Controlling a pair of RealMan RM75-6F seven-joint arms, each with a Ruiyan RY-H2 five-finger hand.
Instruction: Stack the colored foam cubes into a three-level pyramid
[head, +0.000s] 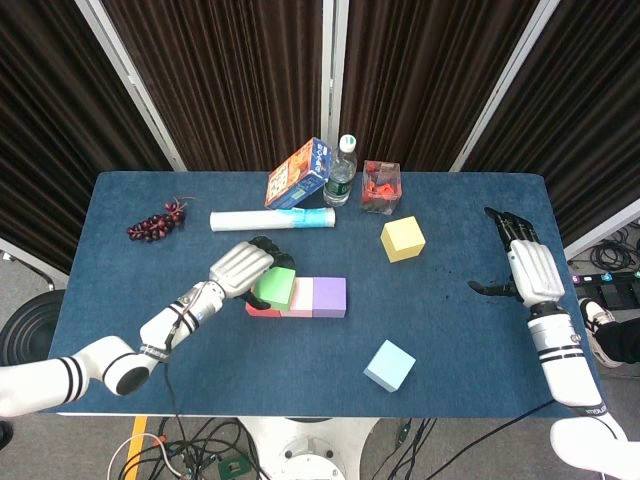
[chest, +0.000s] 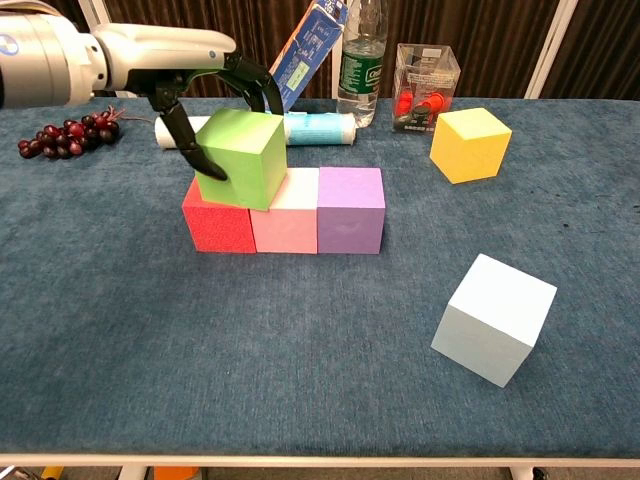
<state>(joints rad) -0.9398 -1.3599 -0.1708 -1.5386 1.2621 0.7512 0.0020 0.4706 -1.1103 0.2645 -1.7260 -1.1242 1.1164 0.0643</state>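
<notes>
A red cube (chest: 218, 226), a pink cube (chest: 287, 228) and a purple cube (chest: 350, 210) form a row on the blue table (head: 480, 340). A green cube (head: 277, 286) (chest: 243, 158) sits slightly skewed on the red and pink ones. My left hand (head: 240, 267) (chest: 185, 60) grips it, thumb on its front face and fingers curled over its back edge. A yellow cube (head: 403, 239) (chest: 470, 144) lies at the back right. A light blue cube (head: 389, 365) (chest: 493, 318) lies at the front right. My right hand (head: 525, 268) hovers open near the table's right edge.
Along the back stand a tilted blue box (head: 298, 173), a water bottle (head: 342, 172) and a clear container (head: 380, 187) with red pieces. A rolled white tube (head: 270, 219) lies behind the row, and dark grapes (head: 155, 223) lie at the back left.
</notes>
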